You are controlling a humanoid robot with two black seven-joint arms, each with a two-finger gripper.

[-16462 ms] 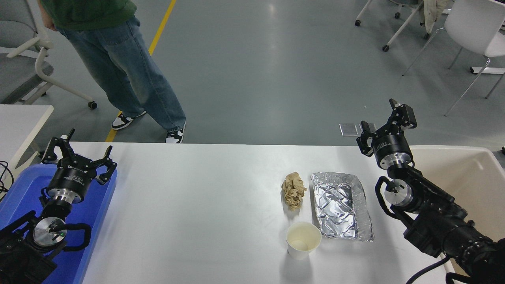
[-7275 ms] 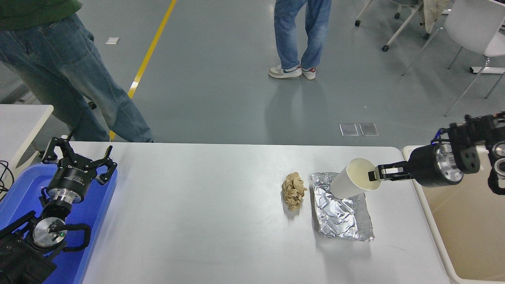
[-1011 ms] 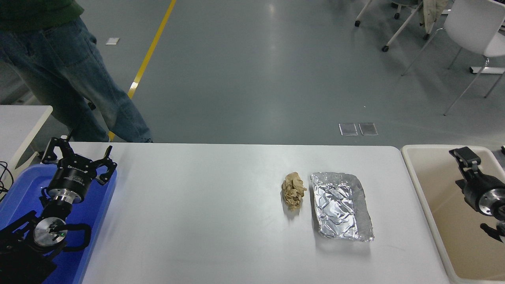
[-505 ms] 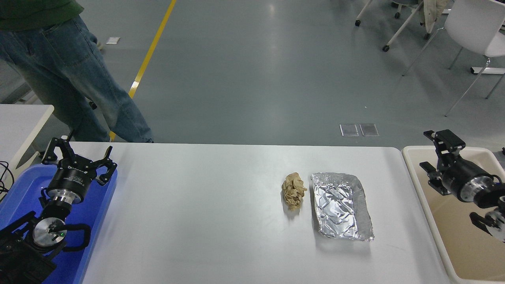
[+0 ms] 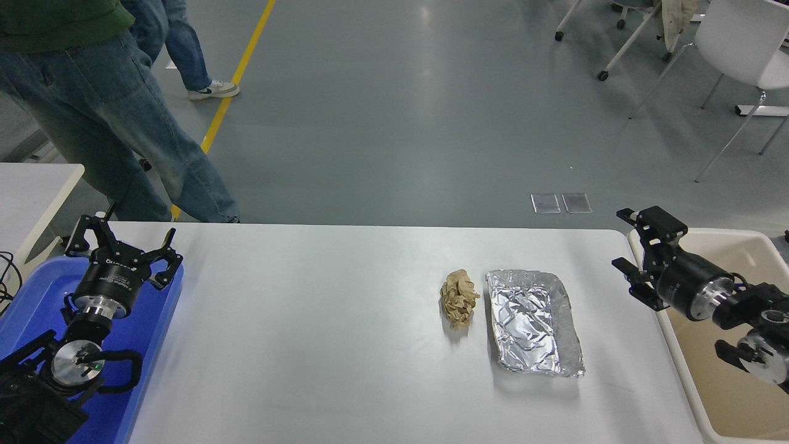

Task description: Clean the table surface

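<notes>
Crumpled silver foil tray point(image 5: 534, 322) lies on the wide white matte surface point(image 5: 308, 333), right of centre, holding nothing, with a wadded brown paper napkin point(image 5: 458, 298) just beside its left edge. At the surface's right end the right claw point(image 5: 636, 255) hangs spread wide and empty, over the rim of a beige plastic bin point(image 5: 733, 382). The left claw point(image 5: 121, 245) sits spread open above a blue plastic tray point(image 5: 28, 302).

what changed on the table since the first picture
The paper cup that stood near the foil tray is gone: the right hand carried it off toward the beige bin and is now empty and open at the table's right edge. Tray, crumpled brown paper and parked left hand unchanged.
</notes>
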